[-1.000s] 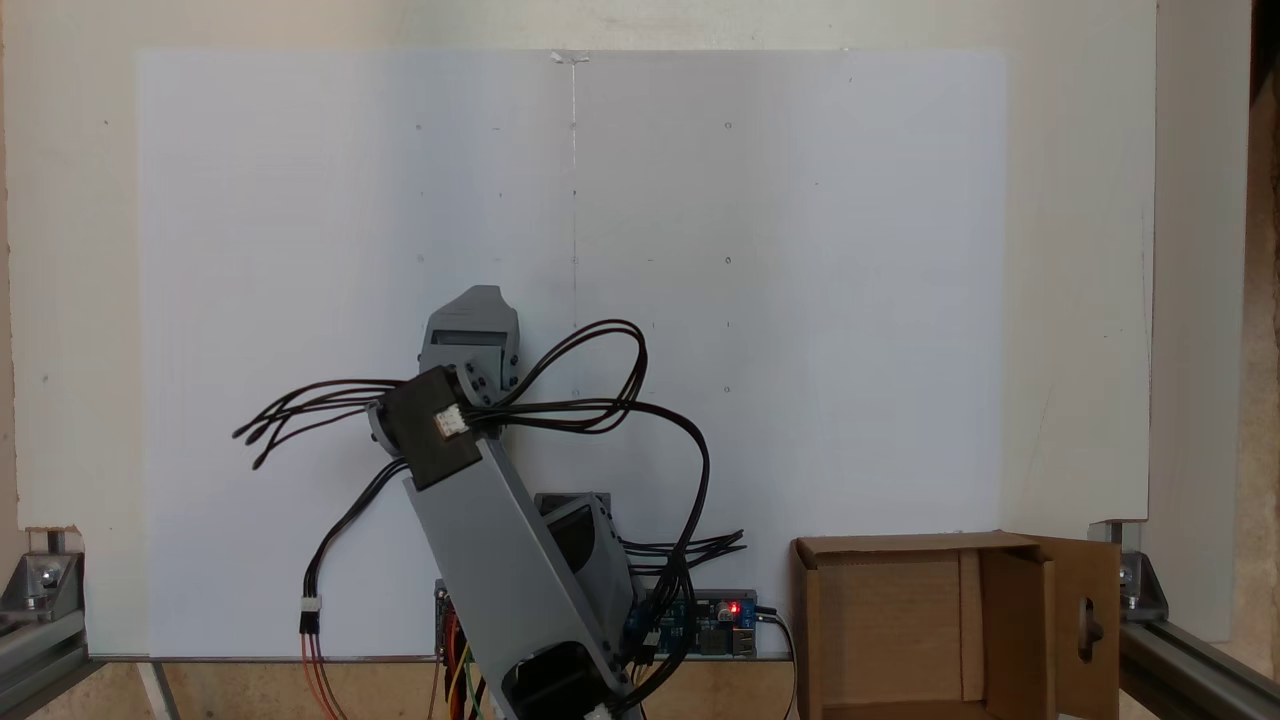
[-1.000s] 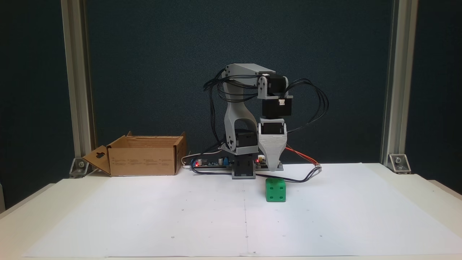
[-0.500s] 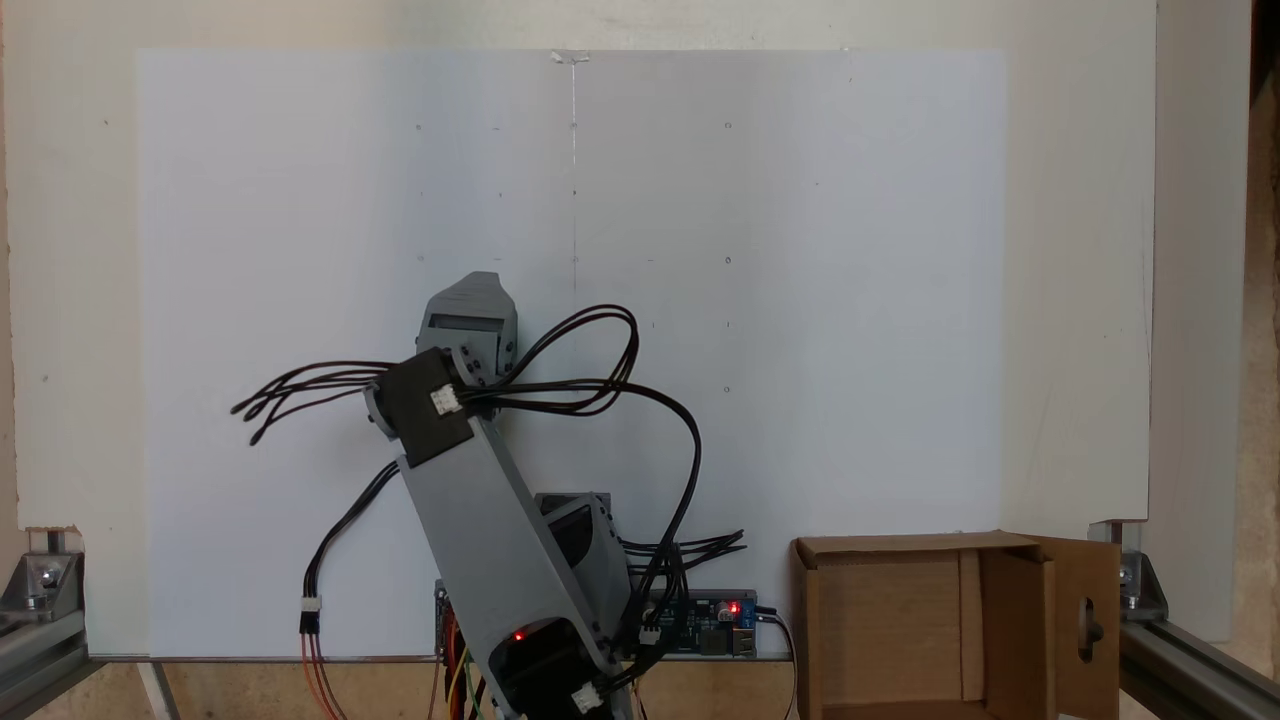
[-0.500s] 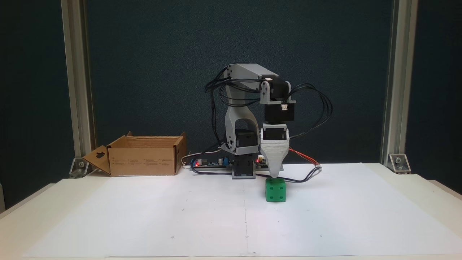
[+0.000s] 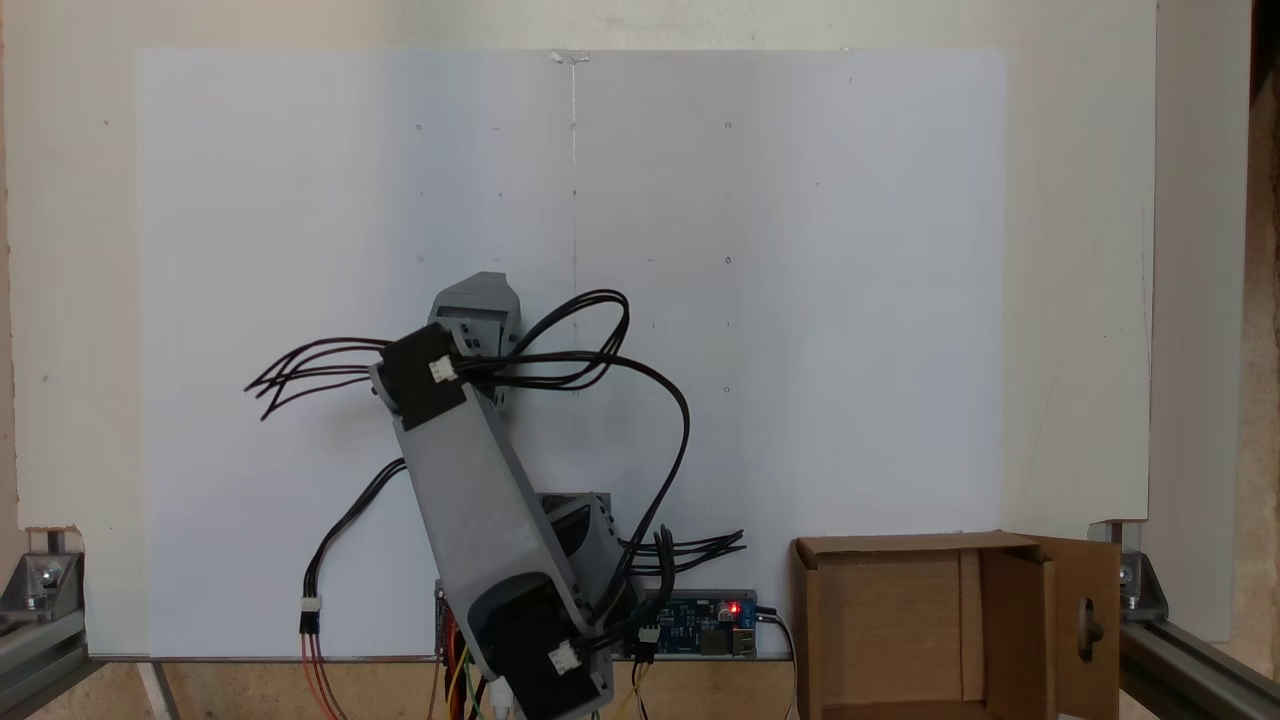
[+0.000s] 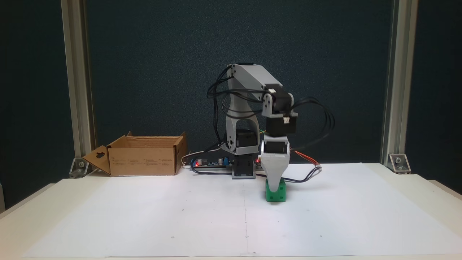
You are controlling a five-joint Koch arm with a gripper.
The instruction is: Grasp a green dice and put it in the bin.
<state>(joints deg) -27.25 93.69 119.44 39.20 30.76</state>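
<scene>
The green dice (image 6: 275, 193) sits on the white paper sheet (image 6: 180, 216) that covers the tabletop (image 6: 426, 187), slightly right of the middle in the fixed view from the front, and just in front of the arm's base. The hand (image 6: 275, 188) points straight down over it, its grey tapered jaw overlapping the upper part of the dice's front face; only that one jaw shows from this side, with the other lined up behind it, so I cannot tell whether the hand is spread or clenched on the dice. In the fixed view from above, the grey forearm (image 5: 480, 500) and the hand's head (image 5: 478, 312) cover the spot where the dice lies. Black cables (image 6: 317, 119) loop out from the wrist on both sides, and one cable (image 6: 306, 176) trails across the paper just behind the dice. The bin (image 6: 144, 155), an open brown cardboard box, stands well apart at the left rear of the tabletop in the front view, its flap with the keyhole cutout (image 5: 1088, 625) folded outward. A circuit board (image 5: 700, 620) with a lit red light lies at the arm's base, between the arm and the bin.
</scene>
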